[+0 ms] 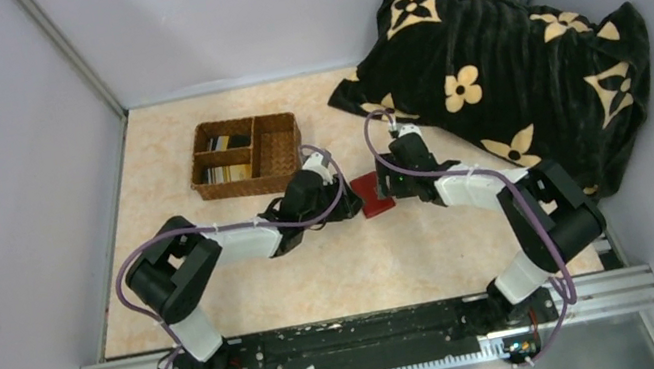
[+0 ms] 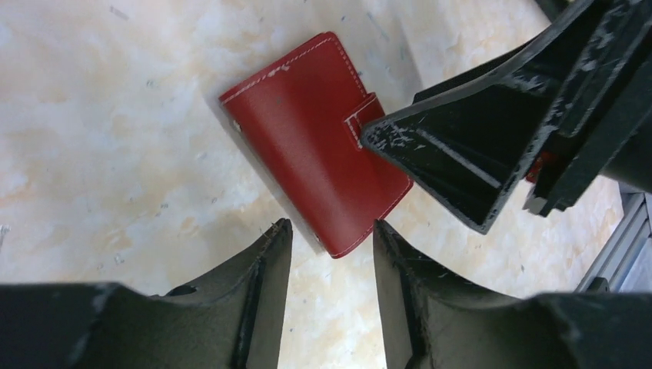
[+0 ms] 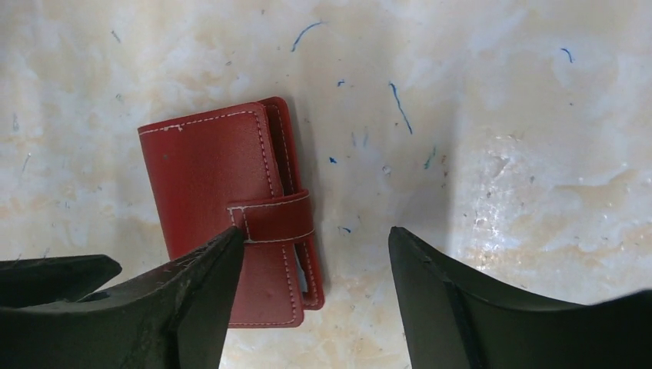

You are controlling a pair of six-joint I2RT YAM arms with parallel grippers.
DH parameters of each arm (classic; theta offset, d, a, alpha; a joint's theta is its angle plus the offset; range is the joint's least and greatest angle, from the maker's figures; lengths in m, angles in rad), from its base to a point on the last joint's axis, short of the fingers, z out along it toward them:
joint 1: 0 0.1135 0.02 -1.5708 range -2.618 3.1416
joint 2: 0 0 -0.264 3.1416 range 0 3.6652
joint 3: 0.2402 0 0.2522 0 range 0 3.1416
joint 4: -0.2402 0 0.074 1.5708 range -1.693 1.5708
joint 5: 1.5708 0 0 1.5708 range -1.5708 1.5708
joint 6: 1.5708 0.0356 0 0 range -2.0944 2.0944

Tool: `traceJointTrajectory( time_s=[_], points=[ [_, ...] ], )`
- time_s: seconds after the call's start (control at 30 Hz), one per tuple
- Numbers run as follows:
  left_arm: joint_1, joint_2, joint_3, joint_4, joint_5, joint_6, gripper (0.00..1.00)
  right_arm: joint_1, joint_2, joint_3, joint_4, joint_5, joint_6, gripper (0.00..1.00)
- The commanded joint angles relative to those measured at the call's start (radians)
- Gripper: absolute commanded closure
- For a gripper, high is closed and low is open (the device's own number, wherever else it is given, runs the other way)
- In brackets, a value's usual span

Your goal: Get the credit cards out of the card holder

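Well, I see left end effector and right end effector open, empty, over closed card holder; eleven-o'clock basket holds credit cards.

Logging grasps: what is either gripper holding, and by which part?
Nothing: the card holder lies closed on the table; left gripper and right gripper are open.

A brown wicker divided basket sits beyond and left of the left gripper; a black blanket with cream flower motifs lies heaped beyond and right of the right gripper, on the marbled beige table
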Motion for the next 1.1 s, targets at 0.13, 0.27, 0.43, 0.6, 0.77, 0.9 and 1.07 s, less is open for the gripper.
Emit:
traceJointTrajectory(
  time_s=[0.13, 0.27, 0.43, 0.6, 0.77, 0.9, 1.07],
  points=[
    [0.023, 0.006, -0.085, 0.050, 0.032, -0.035, 0.47, 0.005, 0.034, 0.071, 0.056, -0.144, -0.059, 0.25],
    [0.029, 0.011, -0.133, 0.090, 0.034, -0.059, 0.47, 0.016, 0.061, 0.089, 0.077, -0.195, -0.060, 0.24],
    [0.028, 0.022, -0.151, 0.096, 0.044, -0.063, 0.48, 0.023, 0.110, 0.122, 0.068, -0.209, -0.056, 0.26],
    [0.028, 0.024, -0.156, 0.099, 0.053, -0.060, 0.47, 0.037, 0.163, 0.126, 0.063, -0.206, -0.043, 0.68],
    [0.028, 0.037, -0.151, 0.103, 0.063, -0.057, 0.47, 0.046, 0.154, 0.112, 0.064, -0.186, -0.036, 1.00],
    [0.028, 0.038, -0.153, 0.105, 0.072, -0.058, 0.47, 0.046, 0.130, 0.109, 0.057, -0.173, -0.038, 1.00],
    [0.028, -0.007, -0.169, 0.103, 0.070, -0.054, 0.47, 0.046, -0.006, 0.126, -0.006, -0.103, -0.066, 1.00]
  ],
)
